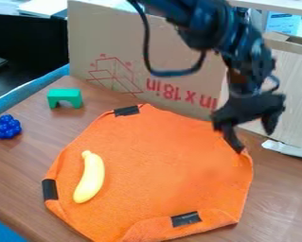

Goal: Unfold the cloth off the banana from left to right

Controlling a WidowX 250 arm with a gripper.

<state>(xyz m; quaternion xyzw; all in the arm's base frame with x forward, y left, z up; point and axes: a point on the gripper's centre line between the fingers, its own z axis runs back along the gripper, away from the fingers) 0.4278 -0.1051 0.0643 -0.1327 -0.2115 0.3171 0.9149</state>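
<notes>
**Banana Lay Uncovered on Orange Cloth as Claw Hung Spread**

At far left on a brown wood-grain table (26, 163), a knobbly blue toy (7, 126) sat near the table's edge, with a green arch-shaped block (64, 98) standing just beyond it, toward the cardboard box (124, 71). The box, printed in red, stood upright behind the scene.

To their right, the orange cloth (165, 160) was spread broadly over the table, a black patch (50, 189) at its left edge and another (126, 110) at its far edge. The yellow banana (90, 179) lay in plain sight on top of the cloth's left part, its narrow tip pointing away from the camera. Nearer the camera, right of the banana, a third black patch (186, 219) marked a stretch where the cloth's near edge was turned over.

At right, the black claw (254, 140) hung with its two fingers spread apart, one tip down at the cloth's far right edge, the other higher and farther right. Just beyond lay a flat white object (287, 149).
</notes>
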